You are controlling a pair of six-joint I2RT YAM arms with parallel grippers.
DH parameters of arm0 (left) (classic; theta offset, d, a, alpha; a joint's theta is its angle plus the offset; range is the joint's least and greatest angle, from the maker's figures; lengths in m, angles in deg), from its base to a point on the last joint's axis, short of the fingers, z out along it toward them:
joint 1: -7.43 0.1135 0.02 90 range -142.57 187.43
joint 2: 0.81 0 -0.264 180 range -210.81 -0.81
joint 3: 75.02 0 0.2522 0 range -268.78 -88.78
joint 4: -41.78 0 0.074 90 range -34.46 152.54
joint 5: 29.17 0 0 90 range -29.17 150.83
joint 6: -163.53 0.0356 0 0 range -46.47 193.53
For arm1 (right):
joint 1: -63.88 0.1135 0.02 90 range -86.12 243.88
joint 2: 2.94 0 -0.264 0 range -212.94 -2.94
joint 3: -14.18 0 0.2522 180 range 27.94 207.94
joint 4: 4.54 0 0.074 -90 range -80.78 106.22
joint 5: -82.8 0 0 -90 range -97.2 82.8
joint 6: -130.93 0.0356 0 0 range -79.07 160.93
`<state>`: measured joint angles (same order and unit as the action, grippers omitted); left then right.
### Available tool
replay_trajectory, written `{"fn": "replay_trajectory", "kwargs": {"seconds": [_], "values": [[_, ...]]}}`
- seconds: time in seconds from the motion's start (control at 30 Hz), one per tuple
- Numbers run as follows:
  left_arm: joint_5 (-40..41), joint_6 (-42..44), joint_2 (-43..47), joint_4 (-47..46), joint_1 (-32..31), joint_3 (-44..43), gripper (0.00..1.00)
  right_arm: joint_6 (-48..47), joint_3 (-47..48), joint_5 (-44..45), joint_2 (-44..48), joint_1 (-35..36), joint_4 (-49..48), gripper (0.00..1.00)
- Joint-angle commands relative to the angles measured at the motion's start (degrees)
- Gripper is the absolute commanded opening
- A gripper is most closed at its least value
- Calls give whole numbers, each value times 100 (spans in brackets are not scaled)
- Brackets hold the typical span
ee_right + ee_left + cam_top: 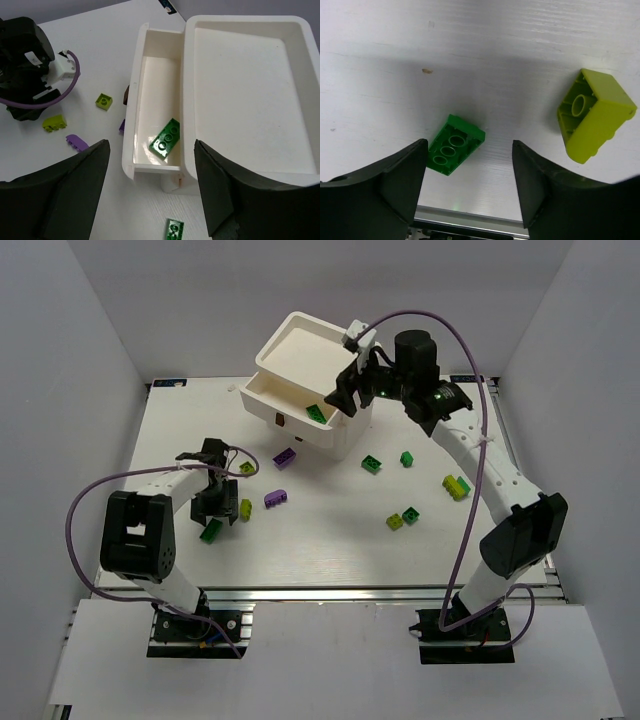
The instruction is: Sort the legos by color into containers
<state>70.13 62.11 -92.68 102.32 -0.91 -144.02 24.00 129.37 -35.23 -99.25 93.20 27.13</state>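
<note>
The white chest [345,430] stands at the back with its top drawer [262,400] pulled out; a dark green brick [318,413] lies in it. My right gripper [345,395] hovers above the drawer, open and empty. In the right wrist view the gripper [152,190] is over the drawer [134,115] with the green brick [167,139] inside. My left gripper [220,515] is open low over the table beside a green brick [211,530]. In the left wrist view the gripper [470,175] has the upturned green brick [456,151] near its left finger and a lime brick [594,115] to the right.
Loose bricks lie about: purple ones [284,457] [275,499], lime ones [247,468] [456,486] [395,522], green ones [372,464] [407,458] [411,515]. A flat green brick [174,230] lies in front of the chest. The chest's tray top [240,85] holds nothing.
</note>
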Motion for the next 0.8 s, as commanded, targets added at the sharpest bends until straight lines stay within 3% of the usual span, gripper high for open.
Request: {"fn": "replay_trajectory", "kwargs": {"seconds": [0.0, 0.17, 0.23, 0.5, 0.77], "values": [[-297, 175, -128, 6, 60, -66, 74, 137, -175, -71, 227, -145, -253, 74], [-306, 158, -463, -38, 60, -39, 55, 207, -343, -53, 367, -330, -288, 74], [-280, 149, -498, -29, 60, -48, 53, 225, -456, -80, 411, -348, -315, 74], [-315, 0, -262, 129, 60, -293, 24, 216, -738, -106, 570, -533, -341, 74], [-789, -430, 950, 174, 60, -997, 12, -12, -1203, -413, 947, -708, -341, 74]]}}
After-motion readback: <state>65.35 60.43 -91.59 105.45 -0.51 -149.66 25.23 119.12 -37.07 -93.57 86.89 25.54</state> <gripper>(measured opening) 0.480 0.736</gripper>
